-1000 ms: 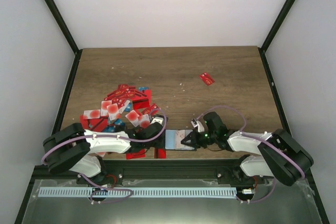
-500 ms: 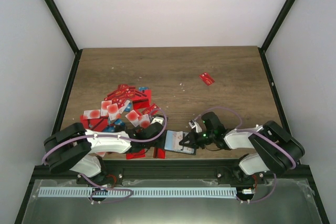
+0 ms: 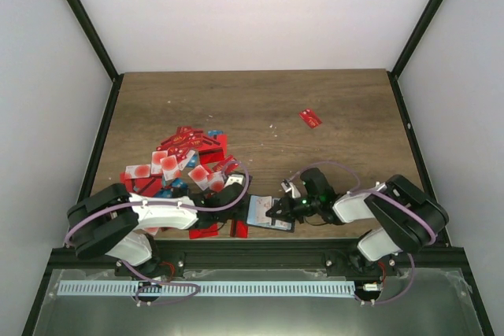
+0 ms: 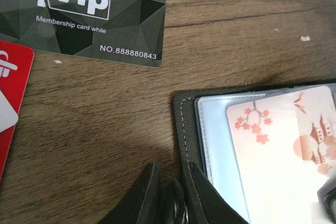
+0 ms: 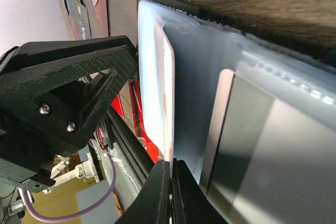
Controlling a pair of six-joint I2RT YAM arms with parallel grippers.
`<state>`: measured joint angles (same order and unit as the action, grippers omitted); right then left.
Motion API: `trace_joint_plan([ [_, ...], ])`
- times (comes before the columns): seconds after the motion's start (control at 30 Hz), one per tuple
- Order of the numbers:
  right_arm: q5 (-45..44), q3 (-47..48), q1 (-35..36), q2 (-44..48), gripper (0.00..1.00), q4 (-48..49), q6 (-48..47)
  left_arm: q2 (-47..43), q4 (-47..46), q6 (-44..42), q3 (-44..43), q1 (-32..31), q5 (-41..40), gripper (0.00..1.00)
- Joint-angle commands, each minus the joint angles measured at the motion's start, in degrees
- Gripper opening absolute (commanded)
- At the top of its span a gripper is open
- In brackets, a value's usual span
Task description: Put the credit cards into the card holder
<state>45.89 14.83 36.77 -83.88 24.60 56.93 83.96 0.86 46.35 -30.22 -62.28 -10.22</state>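
The black card holder [image 3: 264, 214] lies open near the front edge, between my two grippers. My left gripper [image 3: 237, 205] is at its left edge; in the left wrist view the gripper [image 4: 172, 167] is shut on the holder's black cover [image 4: 185, 124]. A pale card with red blossoms [image 4: 278, 150] sits in the holder's clear sleeve. My right gripper [image 3: 278, 210] is shut on that pale card [image 5: 157, 93], pinching its near edge in the right wrist view [image 5: 171, 163]. The card stands partly inside a clear pocket [image 5: 210, 77]. A heap of mostly red credit cards [image 3: 185, 161] lies at the left.
One red card [image 3: 310, 118] lies alone at the right rear. A black VIP card [image 4: 89, 14] and a red card [image 4: 10, 93] lie on the wood just beyond the holder's left edge. The table's front rail [image 3: 252, 248] runs close in front of both grippers.
My right gripper has moved left with the pale card, further over the open holder. The left arm has stayed at the holder's left edge.
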Motion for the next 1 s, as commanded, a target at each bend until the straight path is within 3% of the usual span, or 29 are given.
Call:
trace_joint_plan([
  [0.0, -1.91, -1.06, 1.57, -2.30, 0.01, 4.56, 4.07, 2.43, 2.82, 4.66, 1.38, -0.49, 3.10, 0.14],
  [0.4, -3.02, 2.32, 6.37, -4.79, 0.09, 2.43, 1.55, -2.08, 3.63, 8.94, 3.99, -1.10, 1.82, 0.12],
  [0.73, -9.79, 7.26, 6.38, 6.51, 0.38, -19.44, -7.47, -5.98, 5.29, 11.20, 5.87, -1.16, -0.36, 0.12],
  [0.97, -12.85, 10.74, 7.20, 8.64, 0.43, -28.04, -13.68, -5.70, 4.51, 11.12, 5.96, -1.48, 0.00, 0.12],
])
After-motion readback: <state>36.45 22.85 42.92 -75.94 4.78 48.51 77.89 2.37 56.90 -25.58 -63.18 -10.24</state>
